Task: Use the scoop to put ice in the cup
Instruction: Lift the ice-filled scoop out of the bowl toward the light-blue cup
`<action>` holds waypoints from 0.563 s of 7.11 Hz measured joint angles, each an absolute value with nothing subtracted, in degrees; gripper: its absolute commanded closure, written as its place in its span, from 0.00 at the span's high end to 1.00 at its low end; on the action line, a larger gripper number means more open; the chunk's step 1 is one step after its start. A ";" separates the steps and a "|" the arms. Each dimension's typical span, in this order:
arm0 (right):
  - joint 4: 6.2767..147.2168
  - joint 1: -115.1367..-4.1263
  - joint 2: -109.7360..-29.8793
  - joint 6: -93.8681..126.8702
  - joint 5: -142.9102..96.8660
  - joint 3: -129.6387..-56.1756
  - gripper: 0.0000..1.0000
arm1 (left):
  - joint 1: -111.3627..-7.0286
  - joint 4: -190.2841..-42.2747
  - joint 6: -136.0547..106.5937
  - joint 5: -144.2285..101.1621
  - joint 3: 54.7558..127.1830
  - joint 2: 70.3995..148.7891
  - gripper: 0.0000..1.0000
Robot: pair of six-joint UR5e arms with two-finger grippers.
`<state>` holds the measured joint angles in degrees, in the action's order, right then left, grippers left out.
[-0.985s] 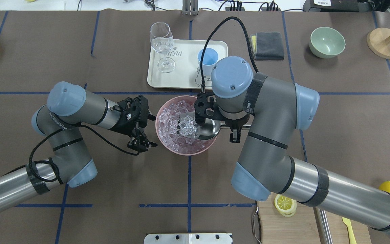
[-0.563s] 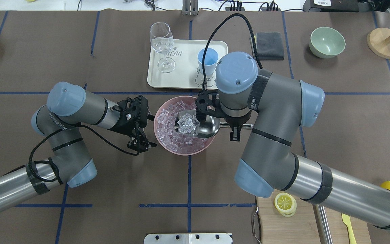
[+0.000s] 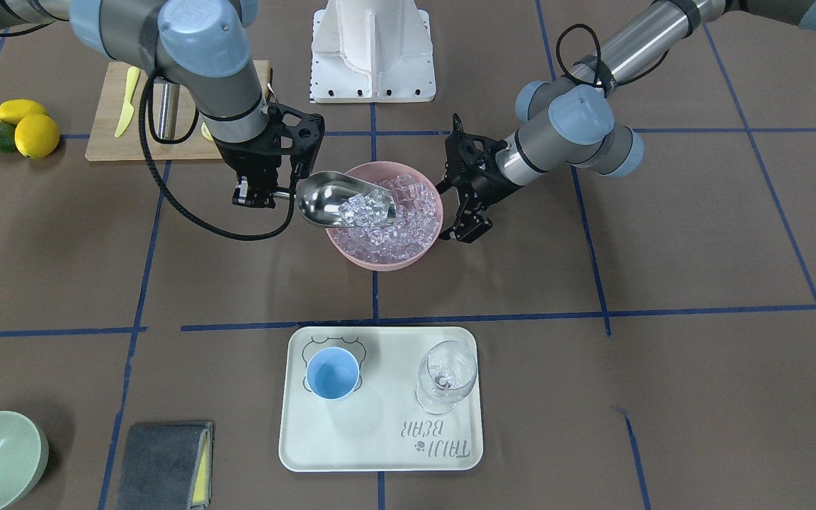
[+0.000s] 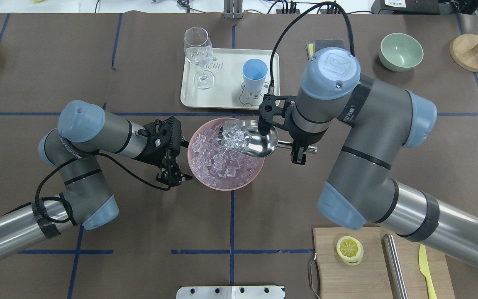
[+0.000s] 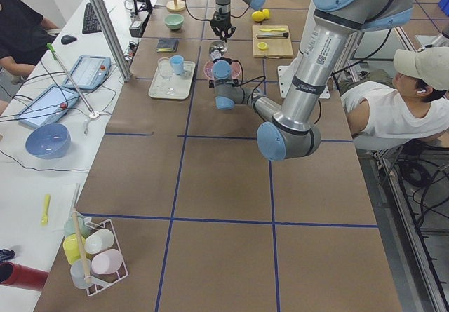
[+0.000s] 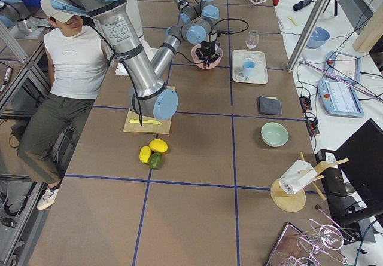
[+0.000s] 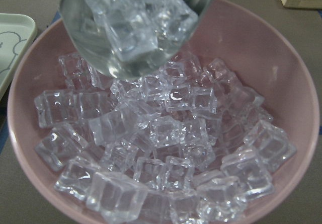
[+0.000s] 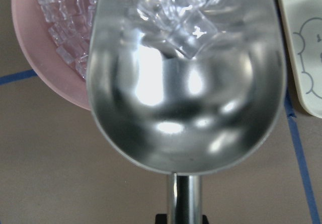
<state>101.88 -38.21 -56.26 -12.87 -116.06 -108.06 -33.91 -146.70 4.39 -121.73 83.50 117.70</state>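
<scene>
My right gripper (image 4: 299,150) (image 3: 256,195) is shut on the rod handle of the silver scoop (image 4: 250,142) (image 3: 323,202) (image 8: 176,113). The scoop holds several ice cubes (image 4: 234,137) (image 8: 176,12) and hangs above the far right rim of the pink bowl (image 4: 222,187) (image 3: 380,261). The bowl is full of ice (image 4: 218,164) (image 7: 171,133). The empty light-blue cup (image 4: 254,74) (image 3: 333,374) stands upright on the white tray (image 4: 222,93) beyond the bowl. My left gripper (image 4: 183,161) (image 3: 450,211) is open and empty beside the bowl's left rim.
A clear wine glass (image 4: 198,52) stands on the tray's left part. A pale green bowl (image 4: 401,51), a grey cloth (image 4: 326,43) and a wooden stand (image 4: 471,52) are at the far right. A cutting board (image 4: 367,265) with a lemon half and a steel cylinder lies near right.
My right arm has lifted the scoop with ice out of the pile and moved it away from me toward the tray. The bowl has slid slightly left. My left arm has not moved.
</scene>
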 measured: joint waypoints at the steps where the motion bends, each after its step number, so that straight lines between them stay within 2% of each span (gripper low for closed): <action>1: 101.66 -39.59 -56.42 -9.62 -117.16 -110.13 0.00 | -33.89 -146.69 4.39 -121.73 83.50 117.74 1.00; 4: 106.57 -46.15 -56.33 2.38 -117.72 -113.90 0.00 | -33.88 -146.69 4.40 -121.73 83.47 117.80 1.00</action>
